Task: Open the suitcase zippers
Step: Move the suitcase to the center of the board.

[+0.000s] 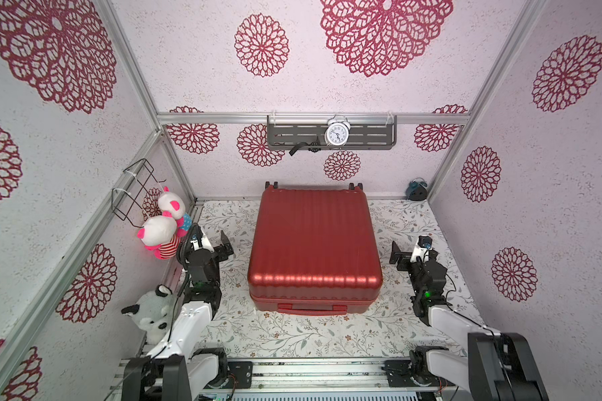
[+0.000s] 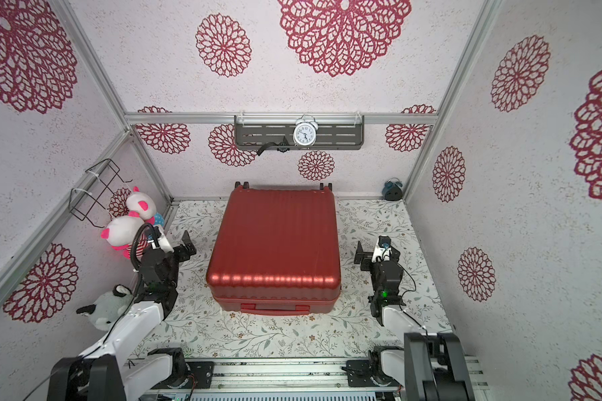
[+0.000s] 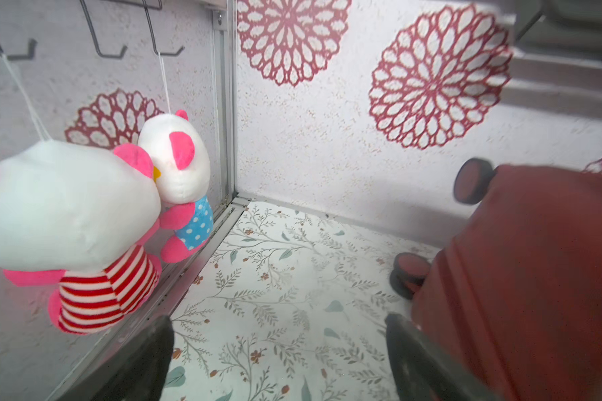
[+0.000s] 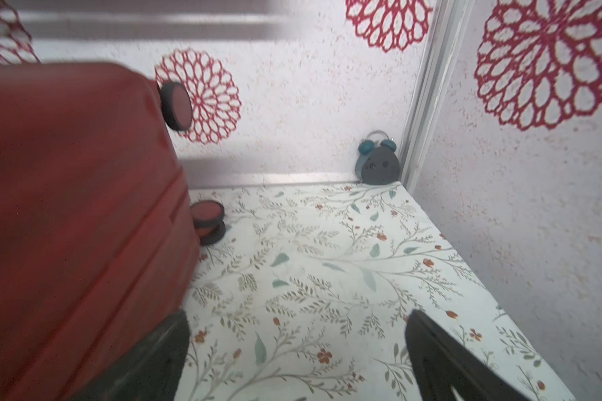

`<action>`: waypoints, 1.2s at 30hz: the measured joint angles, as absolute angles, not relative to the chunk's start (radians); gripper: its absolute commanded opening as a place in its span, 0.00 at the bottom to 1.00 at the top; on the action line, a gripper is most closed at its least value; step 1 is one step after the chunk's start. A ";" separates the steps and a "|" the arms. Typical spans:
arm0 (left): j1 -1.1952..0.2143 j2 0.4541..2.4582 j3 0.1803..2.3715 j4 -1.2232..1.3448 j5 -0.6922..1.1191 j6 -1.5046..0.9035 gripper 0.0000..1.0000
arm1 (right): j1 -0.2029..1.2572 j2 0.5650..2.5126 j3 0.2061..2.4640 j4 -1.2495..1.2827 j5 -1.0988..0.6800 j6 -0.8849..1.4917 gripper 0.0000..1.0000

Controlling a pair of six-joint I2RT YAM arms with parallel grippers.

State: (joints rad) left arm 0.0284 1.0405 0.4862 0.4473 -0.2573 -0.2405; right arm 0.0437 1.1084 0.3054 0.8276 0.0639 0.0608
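The red ribbed suitcase (image 1: 313, 243) (image 2: 275, 239) lies flat and closed on the middle of the floral table, with its handle (image 1: 311, 308) facing the front edge and its wheels (image 1: 271, 185) toward the back wall. The zipper track (image 1: 313, 297) runs as a thin seam between the two shell halves; no pull is clear. My left gripper (image 1: 213, 241) (image 3: 278, 319) hangs open beside the case's left side, not touching it. My right gripper (image 1: 410, 247) (image 4: 298, 315) stands open beside the right side. Both hold nothing. The wrist views show the case's sides (image 3: 536, 277) (image 4: 66, 225).
Two pink-and-white plush toys (image 1: 164, 225) hang from a wire rack (image 1: 132, 191) on the left wall, close behind my left arm. A grey plush (image 1: 152, 312) sits lower left. A teal clock (image 4: 377, 163) stands in the back right corner. A white clock (image 1: 336, 133) rests on the wall shelf.
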 measured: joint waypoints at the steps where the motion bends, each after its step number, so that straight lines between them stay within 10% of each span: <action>1: 0.025 1.004 0.511 0.406 -0.243 -0.273 0.98 | 0.045 1.068 0.327 0.770 0.059 0.093 0.99; 20: 0.000 0.554 0.580 -0.366 0.101 -0.818 0.98 | 0.047 0.319 0.381 -0.092 -0.144 0.473 0.99; 36: -0.086 0.360 0.699 -0.774 0.254 -0.888 0.95 | 0.047 0.213 0.470 -0.397 -0.518 0.493 0.99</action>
State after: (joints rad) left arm -0.0856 0.3603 0.6991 -0.7742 0.2539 -0.8879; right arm 0.0471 0.2131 0.4698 -0.3973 -0.5182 0.4927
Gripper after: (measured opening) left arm 0.959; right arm 0.988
